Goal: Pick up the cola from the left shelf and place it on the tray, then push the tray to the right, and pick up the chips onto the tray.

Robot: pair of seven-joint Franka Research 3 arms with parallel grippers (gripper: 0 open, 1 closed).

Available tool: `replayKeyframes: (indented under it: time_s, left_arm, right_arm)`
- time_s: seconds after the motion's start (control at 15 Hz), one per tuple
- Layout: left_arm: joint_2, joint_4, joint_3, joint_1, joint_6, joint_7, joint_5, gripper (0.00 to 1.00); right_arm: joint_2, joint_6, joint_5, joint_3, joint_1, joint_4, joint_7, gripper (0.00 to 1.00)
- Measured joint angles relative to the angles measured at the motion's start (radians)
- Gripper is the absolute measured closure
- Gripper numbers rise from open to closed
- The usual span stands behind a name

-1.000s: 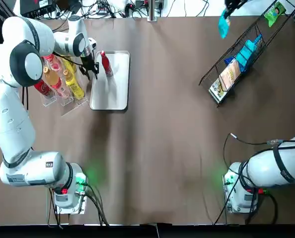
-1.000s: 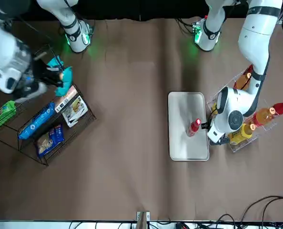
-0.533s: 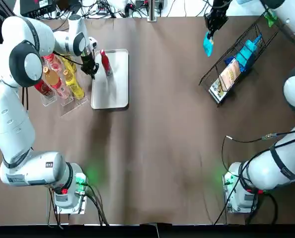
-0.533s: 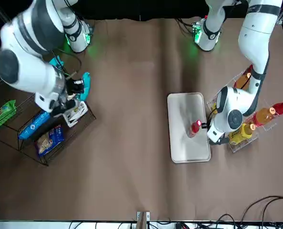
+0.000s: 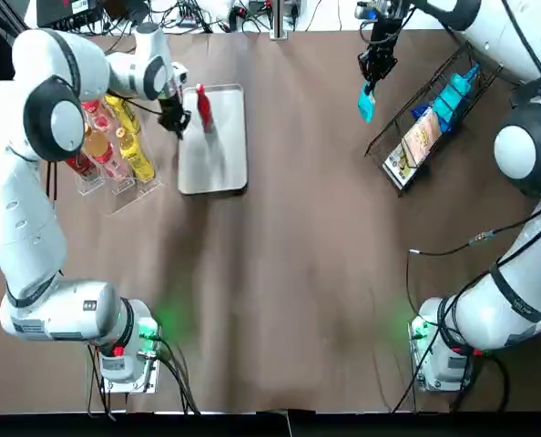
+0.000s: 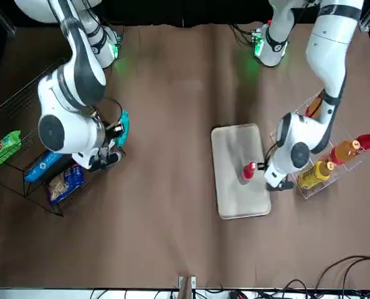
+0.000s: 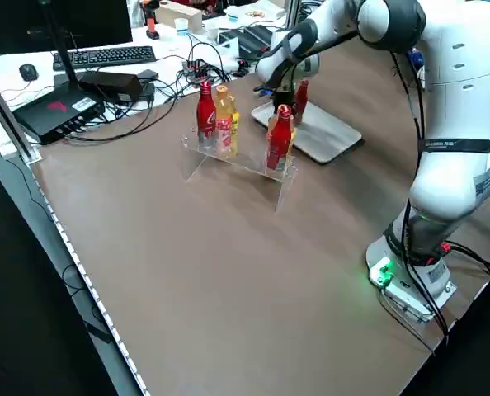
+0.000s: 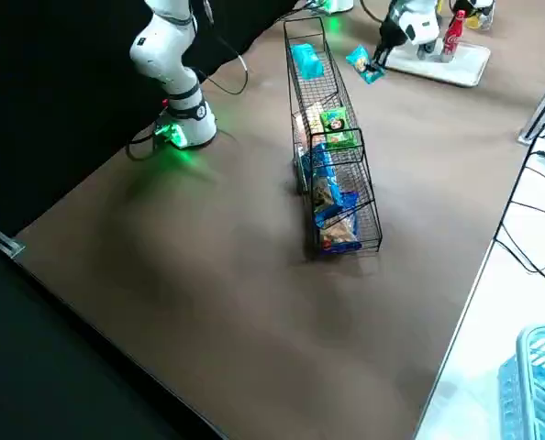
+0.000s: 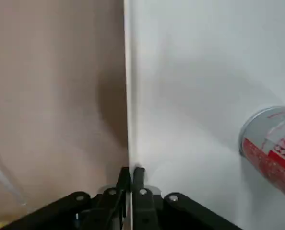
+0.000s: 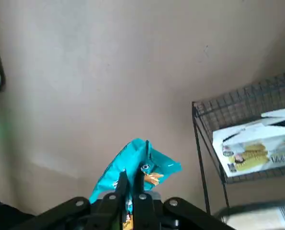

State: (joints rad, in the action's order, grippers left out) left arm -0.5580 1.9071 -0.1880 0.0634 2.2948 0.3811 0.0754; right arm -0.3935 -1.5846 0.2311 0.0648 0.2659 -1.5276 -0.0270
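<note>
A red cola bottle (image 5: 203, 106) stands upright on the metal tray (image 5: 218, 155), also seen as the cola bottle (image 6: 247, 171) on the tray (image 6: 235, 193) in the front view. My left gripper (image 5: 173, 116) is shut, its tips against the tray's left rim (image 9: 128, 120), with the cola bottle (image 9: 272, 148) off to one side. My right gripper (image 5: 372, 77) is shut on a teal chips bag (image 5: 366, 105), held in the air left of the wire rack (image 5: 434, 109). The chips bag (image 10: 137, 165) hangs between its fingers.
A clear shelf (image 5: 111, 150) with several bottles stands left of the tray. The wire rack (image 8: 332, 156) holds several snack packs, among them a blue pack (image 5: 453, 96) and a green pack (image 6: 3, 149). Brown table lies open between the tray and the rack.
The tray and cola have slid right with my left gripper behind them. My right gripper has carried the chips bag away from the rack, leftward and lower.
</note>
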Motion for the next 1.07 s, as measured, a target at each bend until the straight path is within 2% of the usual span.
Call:
replayKeyframes:
  time_s: [0.4, 0.8, 1.07]
  left_arm:
    - [-0.079, -0.128, -0.004, 0.276, 0.004, 0.293, -0.008, 0.93]
    - [-0.166, -0.259, -0.005, 0.450, 0.007, 0.350, -0.062, 0.93]
    - [-0.197, -0.322, -0.006, 0.542, 0.011, 0.355, -0.097, 0.94]
  right_arm:
    - [-0.093, -0.078, -0.016, 0.000, 0.008, -0.004, 0.047, 0.93]
    - [-0.173, -0.235, -0.016, 0.000, 0.048, -0.004, 0.097, 0.93]
    - [-0.213, -0.278, -0.016, 0.000, 0.090, -0.004, 0.166, 0.93]
